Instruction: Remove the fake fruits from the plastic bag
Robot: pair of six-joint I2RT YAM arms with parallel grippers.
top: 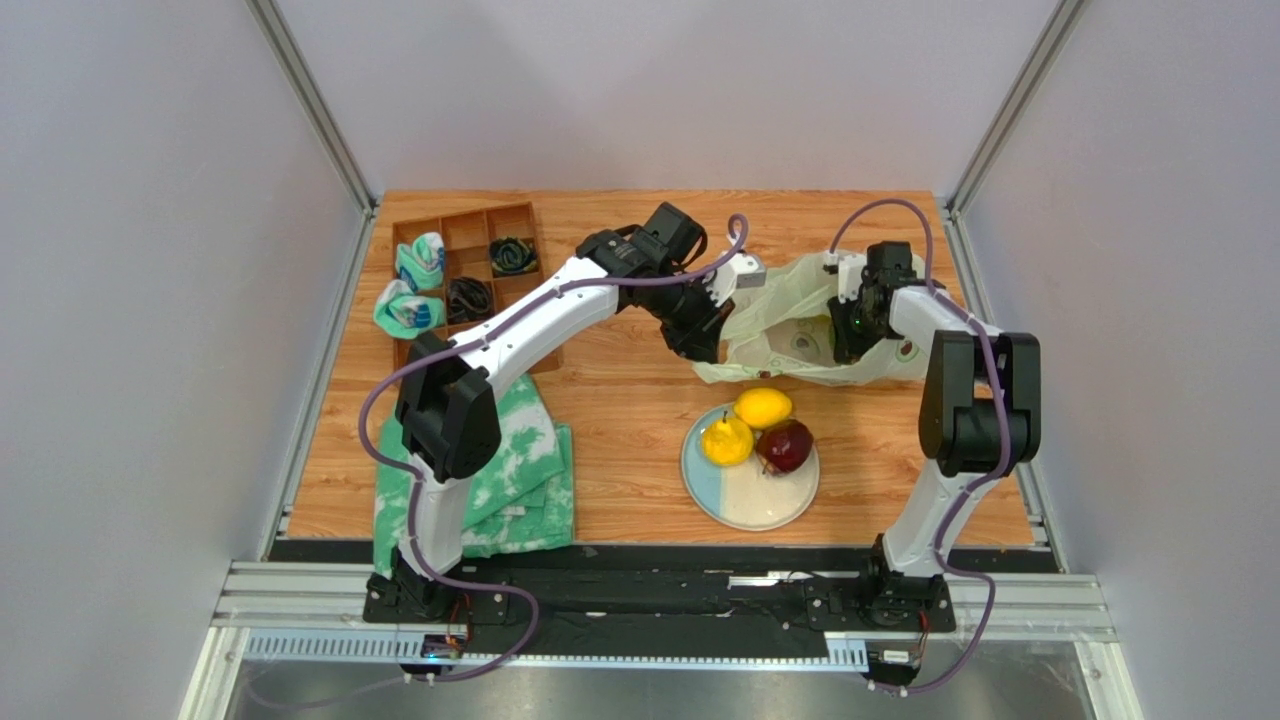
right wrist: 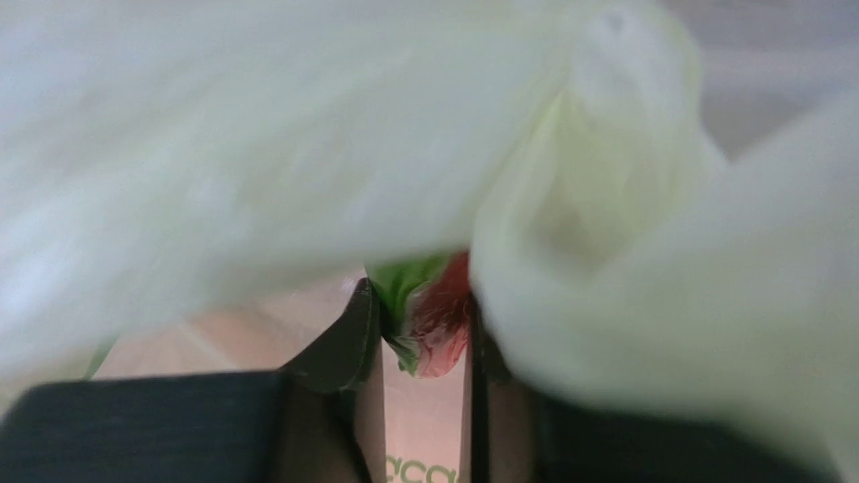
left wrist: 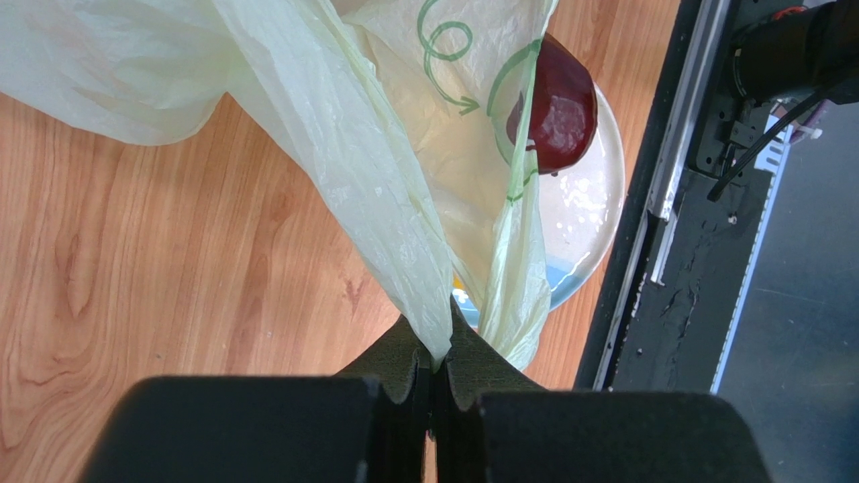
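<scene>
The left gripper (left wrist: 439, 354) is clenched tight on a pinch of the plastic bag (left wrist: 333, 131), lifting the film so the mouth gapes. The right gripper (right wrist: 418, 302) is deep inside, jaws pressed against both sides of the watermelon slice (right wrist: 440, 320). It reads as a grasp, though loose film blurs the view. The lemon (top: 763, 407), pear (top: 726, 440) and pomegranate (top: 784, 444) already sit on the plate (top: 751, 507), at about 6 o'clock from the bag.

To do this step well, the left should hold that film taut and high. The right should back straight out through the mouth without dragging plastic, then swing down toward 6 o'clock.

Room is tight at 3 o'clock, where the edge of the table (top: 631, 435) runs close beside the bag. Bare wood lies open at 9 o'clock from the plate, and the plate's near half has space.
</scene>
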